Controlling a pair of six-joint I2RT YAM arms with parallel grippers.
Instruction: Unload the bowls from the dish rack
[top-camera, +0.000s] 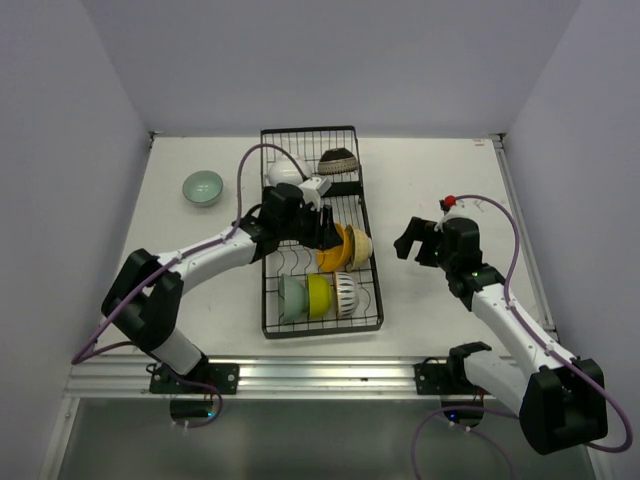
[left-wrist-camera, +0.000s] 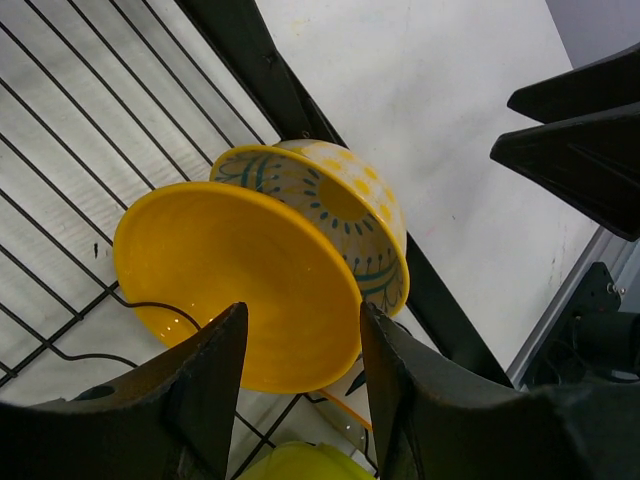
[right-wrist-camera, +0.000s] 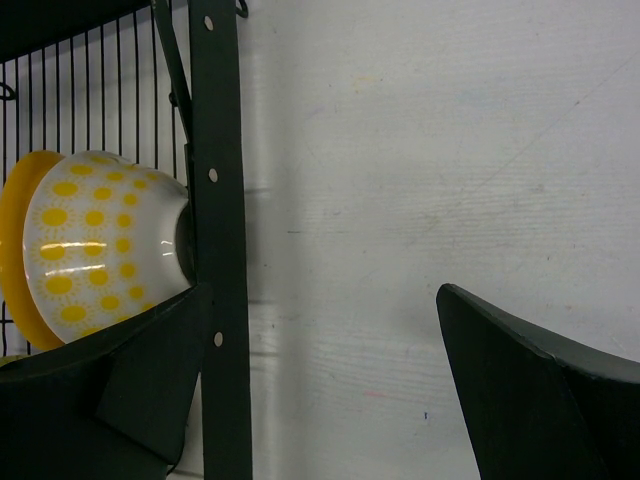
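Near rack section: three bowls stand on edge between the dividers of the dish rack (top-camera: 285, 268): pale green bowl (top-camera: 293, 297), yellow-green bowl (top-camera: 318, 294), striped bowl (top-camera: 345, 293). None of them is touched.
Left claw (left-wrist-camera: 302, 315): reached in over the middle of the rack, fingers apart and straddling the lower rim of the orange bowl (left-wrist-camera: 230, 260). I can make out no pinch on it.
Orange bowl: on edge, its back nested against the spotted cream bowl (left-wrist-camera: 350, 200).
Right claw (right-wrist-camera: 322, 290): fingers spread wide, holding nothing, hanging over bare desk (top-camera: 440, 170) just right of the rack's rail.
Risk, nesting: I'd expect the cream bowl to shift or tip as the orange one comes away, since the two touch.
Risk, grip: a thin bite on a glazed rim looks liable to slip, and the bowl could swing into the wires.
Risk, rail: the cream bowl sits hard by the right rail, so a sideways pull could knock it against the frame.
Far section: white bowl (top-camera: 285, 172) and dark patterned bowl (top-camera: 339, 160), with the left arm's cable looping close by the white one.
Open room: a wide desk left of the rack, where a second pale green bowl (top-camera: 203, 187) already sits. The right side is shared with the other arm, and walls close in both sides.
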